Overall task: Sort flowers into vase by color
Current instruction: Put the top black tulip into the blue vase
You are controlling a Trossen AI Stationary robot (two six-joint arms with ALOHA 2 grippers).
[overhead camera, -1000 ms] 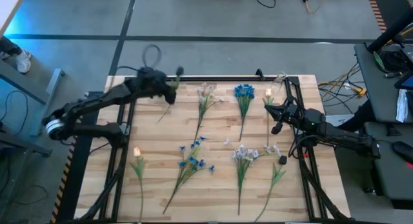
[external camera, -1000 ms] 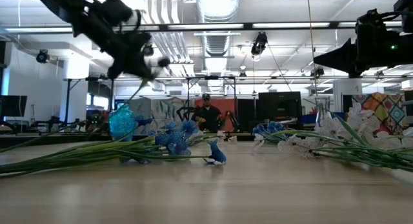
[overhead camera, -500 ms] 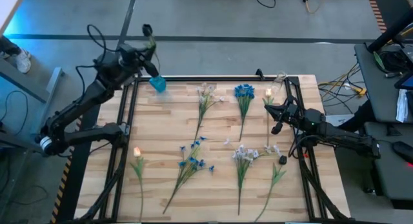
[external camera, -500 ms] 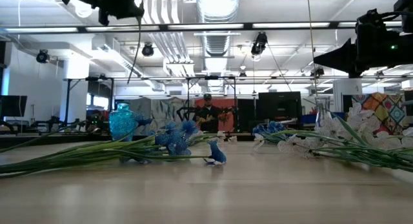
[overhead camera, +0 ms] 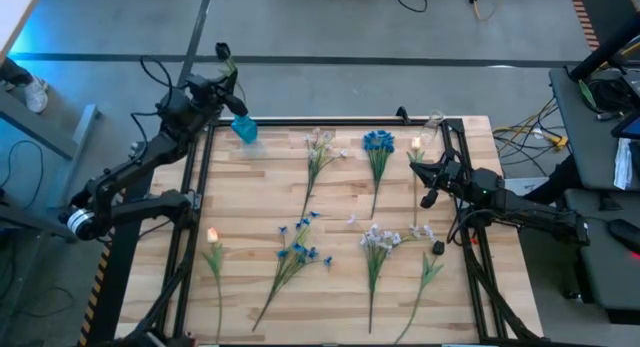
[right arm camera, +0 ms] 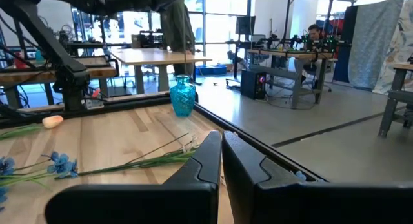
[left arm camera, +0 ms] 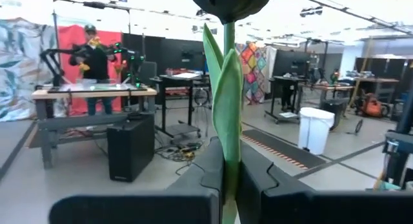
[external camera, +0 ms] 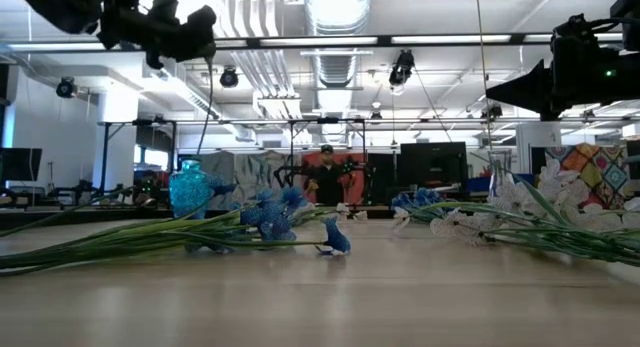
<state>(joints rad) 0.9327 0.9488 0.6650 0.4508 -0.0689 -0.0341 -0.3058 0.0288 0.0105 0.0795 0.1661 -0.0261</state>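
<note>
In the upper left of the high view, the left gripper (overhead camera: 222,82) is clamped on 1 green-stemmed tulip sprig (left arm camera: 227,101), its stem hanging upright. The small blue glass vase (overhead camera: 245,130) stands just below-right, nearest this arm. The right gripper (overhead camera: 418,169), at right, is closed and empty.

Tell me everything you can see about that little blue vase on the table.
The blue vase is a small, see-through turquoise piece that looks like glass, with a rounded, textured belly, a narrow neck and a flared lip. It stands upright at the far left corner of the wooden table, close to the edge. A thin green stem hangs down toward its mouth from the left gripper, which is shut on it above the vase; whether the stem's tip is inside cannot be told. In the low view, blue flowers lie near its base.
</note>
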